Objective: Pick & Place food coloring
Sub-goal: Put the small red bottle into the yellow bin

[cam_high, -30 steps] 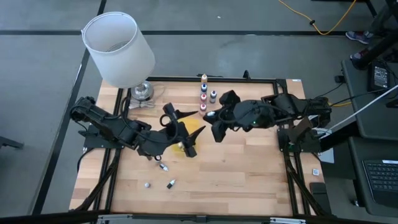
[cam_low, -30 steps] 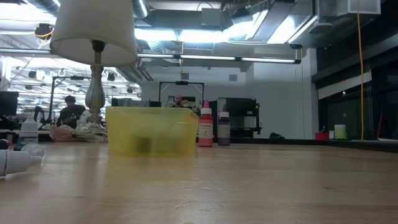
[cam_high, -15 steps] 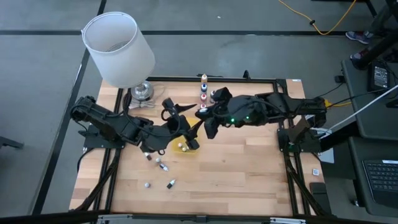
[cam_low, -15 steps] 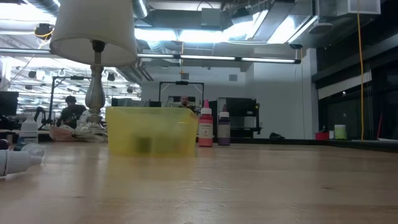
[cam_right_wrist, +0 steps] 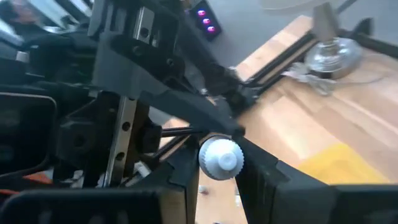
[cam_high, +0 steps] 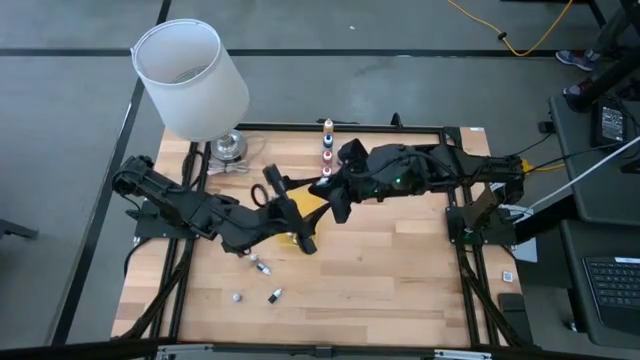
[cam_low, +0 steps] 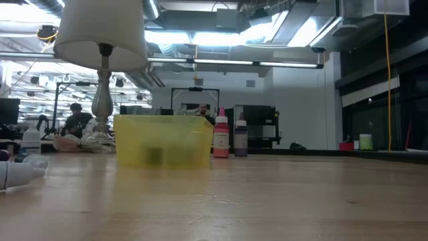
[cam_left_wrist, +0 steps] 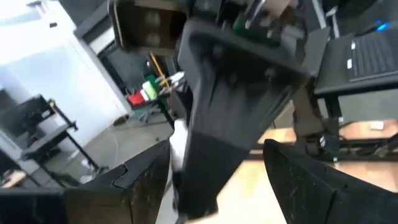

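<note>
Two dark arms meet above the yellow translucent rectangular tray (cam_low: 162,140) on the wooden table (cam_high: 400,270)

The right gripper (cam_right_wrist: 219,163) pinches a tiny white-capped food coloring bottle (cam_right_wrist: 221,157) between narrow fingers, over the tray's far right corner; the left gripper (cam_high: 288,208), fingers spread apart with nothing between them, hangs just left of it. A row of upright food coloring bottles (cam_high: 327,150) stands at the table's far edge, with a dark bottle (cam_low: 241,138) beside a pink bottle (cam_low: 221,138). Loose little bottles (cam_high: 262,268) lie on the wood near the front left. A white-shaded lamp (cam_high: 192,80) stands at the far left corner
</note>
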